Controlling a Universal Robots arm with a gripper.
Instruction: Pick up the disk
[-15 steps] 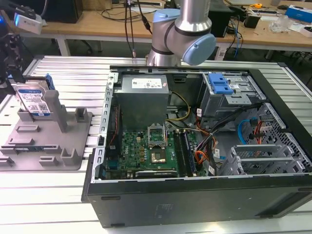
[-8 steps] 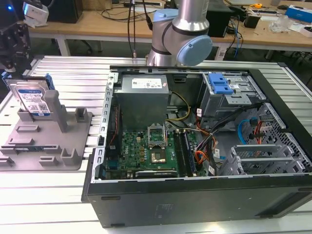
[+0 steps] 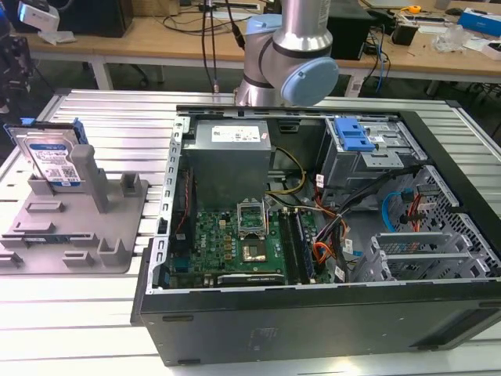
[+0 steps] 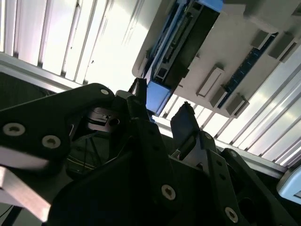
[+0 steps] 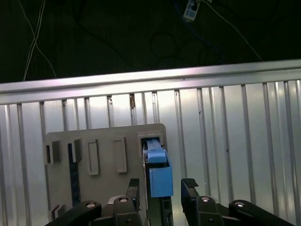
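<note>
The disk (image 3: pixel 56 160) stands upright in a grey holder (image 3: pixel 78 227) on the slatted worktop (image 3: pixel 117 117); the jaws hang wide open, empty, its blue edge between them.

Disk (image 3: pixel 53 160) upright in grey holder (image 3: pixel 74 227), top edge exposed, room above free. Grey post (image 3: pixel 92 176) just beside it on exterior view's right. Computer case (image 3: pixel 313 235) well apart. Gripper (image 5: pixel 162 184) fingers spread wider than disk.

Disk (image 3: pixel 53 159): bare silver metal housing, glossy paper label, blue plastic rails. Holder (image 3: pixel 86 229): smooth matt grey plastic. Worktop (image 3: pixel 117 117): ribbed aluminium with a satin sheen. Pincer (image 5: pixel 162 186): matt black finish, with ribbed fingertips (image 5: pixel 190 183). Computer case (image 3: pixel 313 333): matt black painted sheet metal.
</note>
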